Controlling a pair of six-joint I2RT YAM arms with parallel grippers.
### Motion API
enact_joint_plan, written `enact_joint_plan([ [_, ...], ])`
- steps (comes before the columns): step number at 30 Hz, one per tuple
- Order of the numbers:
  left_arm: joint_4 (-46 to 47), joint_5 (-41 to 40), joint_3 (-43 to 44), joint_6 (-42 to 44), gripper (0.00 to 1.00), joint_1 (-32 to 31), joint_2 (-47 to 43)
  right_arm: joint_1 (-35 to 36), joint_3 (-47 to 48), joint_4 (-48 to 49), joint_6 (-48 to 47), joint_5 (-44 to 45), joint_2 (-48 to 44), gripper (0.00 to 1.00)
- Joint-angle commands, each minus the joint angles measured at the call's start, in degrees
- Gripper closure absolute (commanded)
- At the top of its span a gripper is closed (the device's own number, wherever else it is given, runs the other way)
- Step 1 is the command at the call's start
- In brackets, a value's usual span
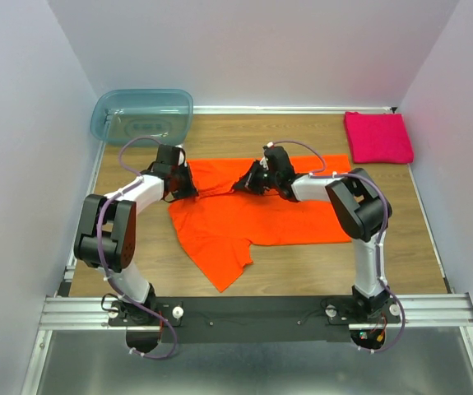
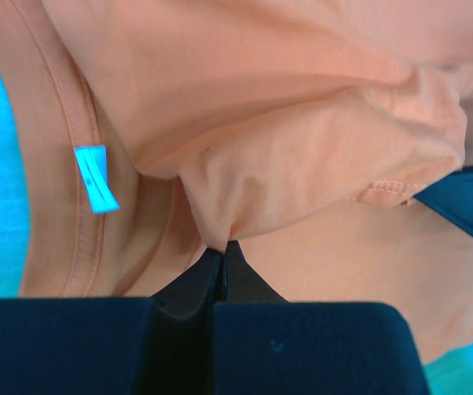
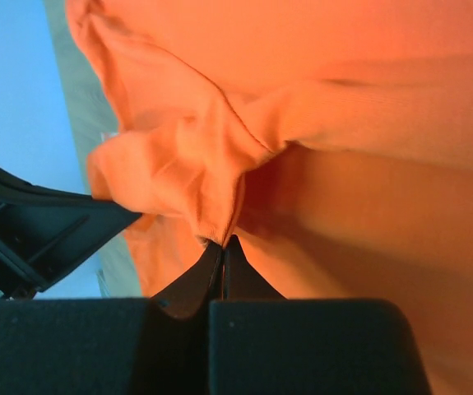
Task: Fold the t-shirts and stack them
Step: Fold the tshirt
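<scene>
Left tool point(image 2: 222, 246) and right tool point(image 3: 222, 242), each clenched on orange t-shirt point(image 1: 257, 218) cloth

Inward-angled left arm point(image 1: 137, 191) and right arm point(image 1: 314, 188), jaws tight on orange t-shirt point(image 1: 252, 218)

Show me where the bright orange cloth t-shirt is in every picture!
Top external: bright orange cloth t-shirt spread out in the middle.
Left wrist: fills the frame, looking paler, pinched by the left gripper.
Right wrist: fills the frame, pinched by the right gripper.
Shared landmark: the bunched ridge of cloth between the grippers.
</scene>
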Motion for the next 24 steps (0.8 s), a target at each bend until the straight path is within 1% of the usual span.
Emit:
enact_joint_plan([
  [1,-3.96,5.78,-1.34,1.48,1.00,0.52,-1.39,-0.39,-0.66,-4.09,-3.21,-4.73,-0.96,0.99],
  [5,-4.93,9.38,-3.00,1.31,1.00,0.52,-2.27,-0.47,-0.22,-5.06,-3.82,-6.05,-0.87,0.99],
  [11,-7.04,9.82,-5.55,0.08,1.00,0.61,-5.78,-0.65,0.48,-7.78,-5.67,-6.23,-1.57,0.99],
  [15,-5.90,8.87,-6.53,-0.89,1.00,0.52,-5.88,-0.74,0.92,-8.66,-6.28,-6.67,-1.05,0.99],
  [22,-3.97,10.10,-7.23,-1.60,0.96,0.61,-3.50,-0.74,1.54,-10.85,-7.34,-6.85,-0.08,0.99],
  [23,-3.88,9.92,-7.40,-1.68,0.95,0.61,-3.67,-0.74,1.89,-11.29,-7.95,-6.67,-0.17,0.98],
  [24,-4.05,9.31,-7.58,-1.77,0.93,0.52,-3.94,-0.74,2.33,-12.52,-8.39,-6.32,-0.25,0.96],
])
